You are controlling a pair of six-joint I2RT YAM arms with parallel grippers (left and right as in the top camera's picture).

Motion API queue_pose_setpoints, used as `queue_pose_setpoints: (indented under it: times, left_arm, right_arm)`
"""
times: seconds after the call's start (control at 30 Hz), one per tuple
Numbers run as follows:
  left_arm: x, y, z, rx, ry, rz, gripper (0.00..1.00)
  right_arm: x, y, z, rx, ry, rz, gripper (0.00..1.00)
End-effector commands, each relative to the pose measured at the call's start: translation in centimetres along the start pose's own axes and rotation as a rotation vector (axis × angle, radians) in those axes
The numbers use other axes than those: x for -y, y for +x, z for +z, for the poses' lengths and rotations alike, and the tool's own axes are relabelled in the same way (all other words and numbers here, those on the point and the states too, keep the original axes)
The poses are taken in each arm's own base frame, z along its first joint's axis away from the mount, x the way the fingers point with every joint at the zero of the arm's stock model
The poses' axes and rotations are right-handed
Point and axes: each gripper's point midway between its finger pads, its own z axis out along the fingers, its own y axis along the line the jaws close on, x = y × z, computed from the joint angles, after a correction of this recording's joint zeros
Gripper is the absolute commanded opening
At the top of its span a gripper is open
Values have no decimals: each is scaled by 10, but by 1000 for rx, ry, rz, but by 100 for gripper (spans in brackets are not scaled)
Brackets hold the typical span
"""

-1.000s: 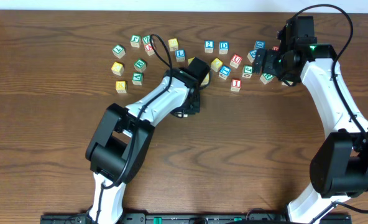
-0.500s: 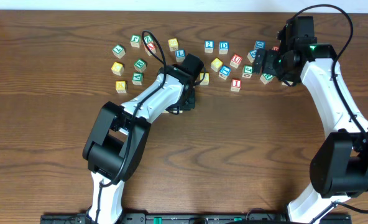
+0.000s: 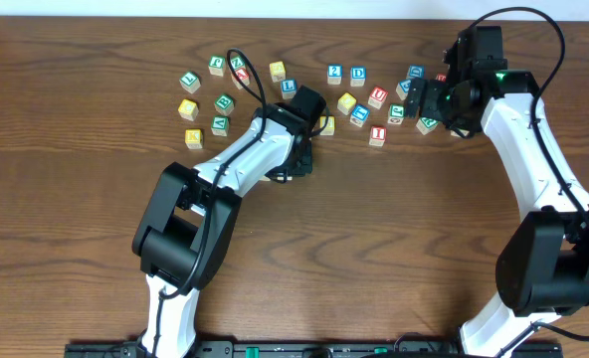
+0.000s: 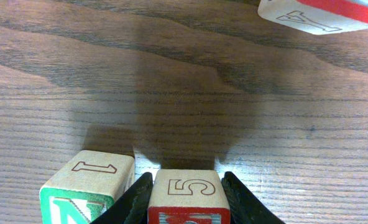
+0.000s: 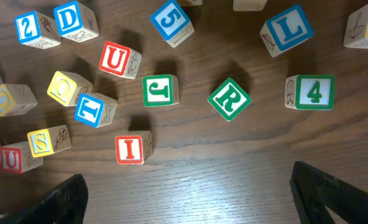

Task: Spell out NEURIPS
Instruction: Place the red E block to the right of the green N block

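Table: dark wood top [image 3: 96,249], alphabet cubes strewn along the far side.
L gripper [image 4: 185,210]: jaws pinched on the held cube [image 4: 184,186]. It has a "5" engraved on top and red below; its letter is unreadable.
R gripper [image 5: 190,193]: jaws spread wide, nothing in them, hanging over the loose cubes.
Task cubes: U cube [image 5: 114,59], R cube [image 5: 229,98] and I cube [image 5: 129,149] lie apart, right of centre. The N cube [image 4: 78,202] (green letter, prob. N) sits just beside the held one. These two begin the row.
Step (my guess): L arm is handling its cube, early on.
How-to: keep the grip square and lift straight so the N cube isn't dragged. Set it letter-up, leaving room for seven.
Views: only the L wrist cam shows the grip, since overhead hides it under the wrist. The R wrist cam reads letters that overhead blurs.
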Motion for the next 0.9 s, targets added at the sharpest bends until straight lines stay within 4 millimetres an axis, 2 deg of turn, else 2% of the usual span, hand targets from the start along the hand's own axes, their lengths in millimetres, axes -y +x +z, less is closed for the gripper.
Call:
queue_pose_setpoints:
  times: [0.0,0.1,0.13,0.2,0.67,0.87]
  left_arm:
    - [-7,5,8,-16,-34,-18,34]
    - [-7,5,8,-16,-34,-17,34]
    - [-7,5,8,-16,-34,-17,40]
    - [-7,5,8,-16,-34,-17,42]
    - [-6,3,7,-12,-32,-14,42]
    - [-2,-5,-1,5,-22,-12,42]
  right_arm:
    - [6,2,5,-13,16,16,99]
    - [6,2,5,-13,16,16,99]
    - [6,2,5,-13,16,16,99]
    - [6,2,5,-13,16,16,99]
    - [6,3,5,-14,16,17,99]
    - [6,3,5,-15,16,16,99]
